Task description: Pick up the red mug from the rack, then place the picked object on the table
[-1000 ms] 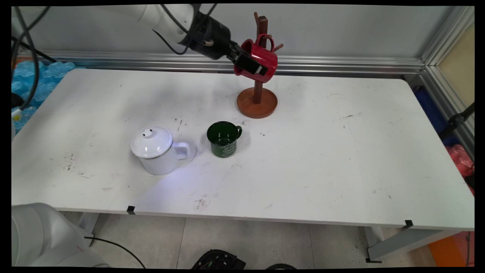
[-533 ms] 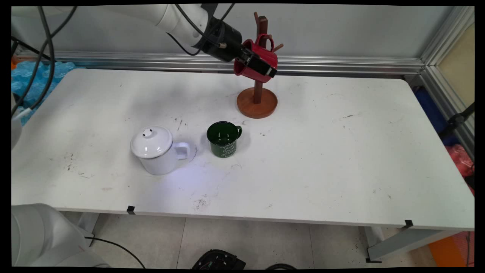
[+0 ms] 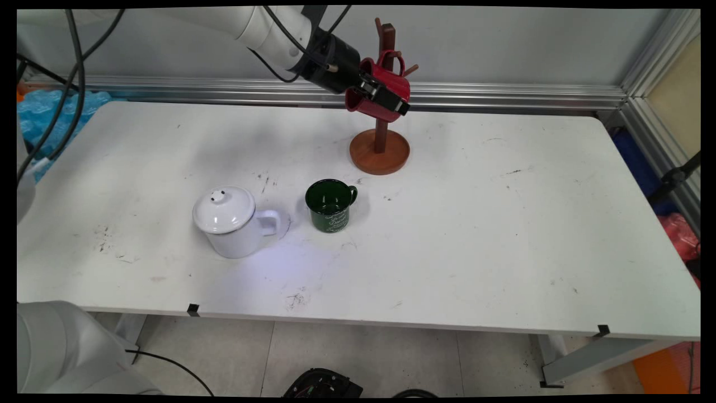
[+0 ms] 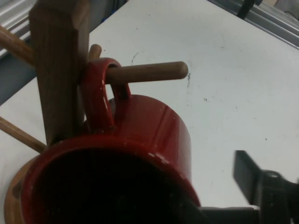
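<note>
We see the hand (image 3: pixel 386 99) clamped on the red mug's (image 3: pixel 391 84) rim; its handle already sits on a peg (image 4: pixel 147 73) of the wooden stand (image 3: pixel 380 151), not released.

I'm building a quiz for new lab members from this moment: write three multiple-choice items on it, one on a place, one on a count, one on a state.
1. Where is the red mug?
A. On the table beside the green mug
B. At the wooden mug tree, handle looped over a peg
C. On the white pot's lid

2. How many mugs are in sight?
A. Two
B. Three
C. Four

3. How does the white pot stand?
A. Tipped over
B. Upright, lid off
C. Upright, lid on

Key: 1 B, the hand view shows the handle round a peg. 2 A, only the red and the green mug. 3 C, the lid sits on top.
</note>
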